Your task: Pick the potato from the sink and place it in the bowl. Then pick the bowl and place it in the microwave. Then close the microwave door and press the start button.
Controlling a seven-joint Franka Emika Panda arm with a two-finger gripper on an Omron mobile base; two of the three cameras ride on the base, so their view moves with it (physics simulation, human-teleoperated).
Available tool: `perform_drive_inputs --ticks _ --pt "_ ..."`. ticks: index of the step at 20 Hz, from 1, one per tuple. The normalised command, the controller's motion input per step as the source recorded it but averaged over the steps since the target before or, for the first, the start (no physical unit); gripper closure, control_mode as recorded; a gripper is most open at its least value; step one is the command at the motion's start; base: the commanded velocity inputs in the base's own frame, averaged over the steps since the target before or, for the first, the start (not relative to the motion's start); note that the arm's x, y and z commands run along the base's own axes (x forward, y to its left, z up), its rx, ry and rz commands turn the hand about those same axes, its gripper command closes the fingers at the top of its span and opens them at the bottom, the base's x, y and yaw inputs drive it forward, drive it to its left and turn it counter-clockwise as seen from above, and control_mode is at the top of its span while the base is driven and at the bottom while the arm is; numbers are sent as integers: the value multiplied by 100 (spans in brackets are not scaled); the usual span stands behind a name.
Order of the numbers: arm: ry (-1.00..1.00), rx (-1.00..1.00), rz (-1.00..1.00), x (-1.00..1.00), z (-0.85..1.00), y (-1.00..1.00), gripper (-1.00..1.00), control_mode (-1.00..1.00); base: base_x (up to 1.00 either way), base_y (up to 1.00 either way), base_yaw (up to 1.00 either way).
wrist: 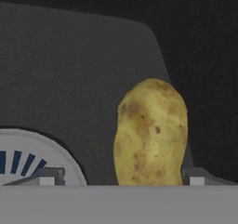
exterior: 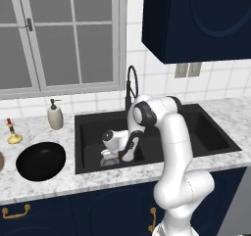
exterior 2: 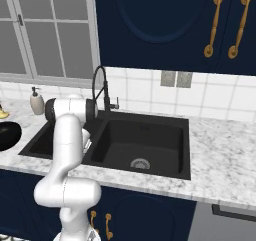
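- Hand (exterior: 109, 156) of the robot is low inside the left basin of the sink (exterior: 90, 125), pointing down at the bottom.
- In the hand view the two fingertips (wrist: 46, 177) stand wide apart at the bottom edge, and the potato (wrist: 151, 132) rises between them, nearer to the right tip. They hold nothing yet; I cannot tell if the right tip already touches the skin.
- Potato lies on the dark floor of the basin, just beside the round metal drain (wrist: 32, 158). Its long axis points away from the hand, so the fingers face its two long flanks.
- I judge the potato to be firm and rather light, with a dry and slightly rough skin. It will not deform, and a moderate squeeze should not harm it.
- Its shape is rounded, so it can roll or slip out if the fingers close near one end. The best place to take it is across the middle, at the widest part, with the hand centred a little more toward the right.
- The bowl (exterior: 40, 160) waits on the desk (exterior: 63, 181) to the left of the sink, well apart from the potato. It is wide and open, so the drop needs no great precision.
- A soap bottle (exterior: 55, 114) stands behind the bowl, near the wall.
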Motion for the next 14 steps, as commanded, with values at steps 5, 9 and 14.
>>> perform_drive_inputs --ticks 5,9,14 --pt "0 1 0 0 -25 -51 100 -100 0 0 0" --pt "-1 4 0 0 -7 -24 100 -100 0 0 0" --pt "-13 0 0 -25 45 7 100 -100 0 0 0"
